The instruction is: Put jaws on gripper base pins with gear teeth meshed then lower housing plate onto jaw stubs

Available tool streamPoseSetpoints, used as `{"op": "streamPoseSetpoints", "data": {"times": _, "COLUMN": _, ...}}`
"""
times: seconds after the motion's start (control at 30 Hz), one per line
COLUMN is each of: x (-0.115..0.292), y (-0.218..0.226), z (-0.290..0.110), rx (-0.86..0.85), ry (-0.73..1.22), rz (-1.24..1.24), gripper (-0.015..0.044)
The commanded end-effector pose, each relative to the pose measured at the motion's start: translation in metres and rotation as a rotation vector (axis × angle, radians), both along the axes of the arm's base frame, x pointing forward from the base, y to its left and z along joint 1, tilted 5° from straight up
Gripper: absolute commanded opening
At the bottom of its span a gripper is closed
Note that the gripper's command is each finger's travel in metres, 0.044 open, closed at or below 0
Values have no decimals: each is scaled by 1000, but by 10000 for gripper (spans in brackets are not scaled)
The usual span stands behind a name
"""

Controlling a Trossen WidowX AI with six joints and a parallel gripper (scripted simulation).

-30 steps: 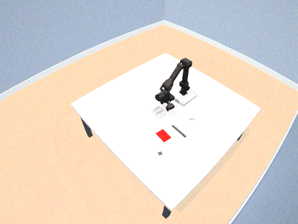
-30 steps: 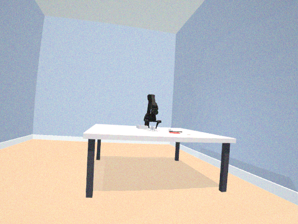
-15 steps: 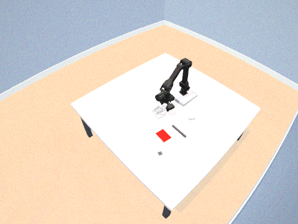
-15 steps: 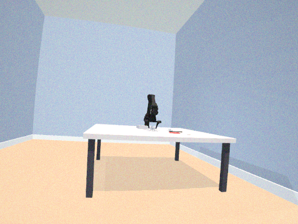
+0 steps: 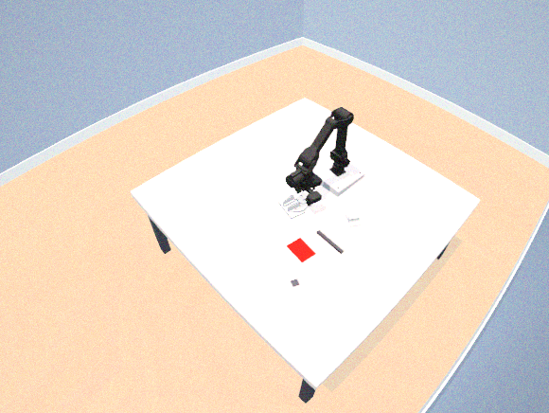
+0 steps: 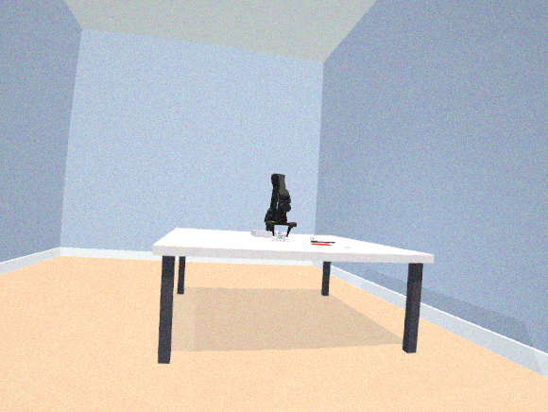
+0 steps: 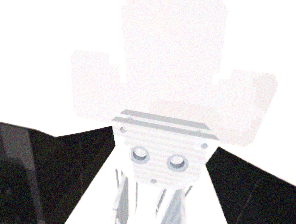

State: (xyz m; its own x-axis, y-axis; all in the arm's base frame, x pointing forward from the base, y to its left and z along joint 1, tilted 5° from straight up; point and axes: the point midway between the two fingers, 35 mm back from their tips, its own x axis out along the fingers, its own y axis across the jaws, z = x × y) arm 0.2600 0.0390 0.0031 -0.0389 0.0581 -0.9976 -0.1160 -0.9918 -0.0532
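My gripper (image 5: pixel 303 198) (image 6: pixel 281 235) (image 7: pixel 160 136) is shut on the white housing plate (image 7: pixel 158 166), a dark finger at each side of it. The plate has two large round holes, and pale round ends show inside both. A grey-edged layer of the gripper base (image 7: pixel 165 119) shows just behind the plate's upper edge. The grey-shaded jaws (image 7: pixel 122 201) (image 7: pixel 173 206) run out below the plate in the wrist view. The assembly (image 5: pixel 292 206) lies on the table under my gripper in the top view. The gap beneath the plate and the gear teeth are hidden.
A small white part (image 5: pixel 353 220) lies right of the gripper in the top view. A dark bar (image 5: pixel 329 242), a red rectangle (image 5: pixel 301 250) and a small dark square (image 5: pixel 294 282) lie towards the front. The arm's white base block (image 5: pixel 345 182) stands behind.
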Motion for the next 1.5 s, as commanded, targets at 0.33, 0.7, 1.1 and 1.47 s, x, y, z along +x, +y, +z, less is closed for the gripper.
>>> {"op": "streamPoseSetpoints", "data": {"times": 0.33, "x": -1, "y": -1, "z": -4, "rx": -4, "ry": 3, "rz": -3, "gripper": 351}}
{"op": "streamPoseSetpoints", "data": {"times": 0.7, "x": -1, "y": 0, "z": -6, "rx": -4, "ry": 3, "rz": -1, "gripper": 351}}
{"op": "streamPoseSetpoints", "data": {"times": 1.1, "x": -1, "y": 0, "z": -6, "rx": -4, "ry": 3, "rz": -1, "gripper": 351}}
{"op": "streamPoseSetpoints", "data": {"times": 1.47, "x": -1, "y": 0, "z": -6, "rx": -4, "ry": 3, "rz": -1, "gripper": 351}}
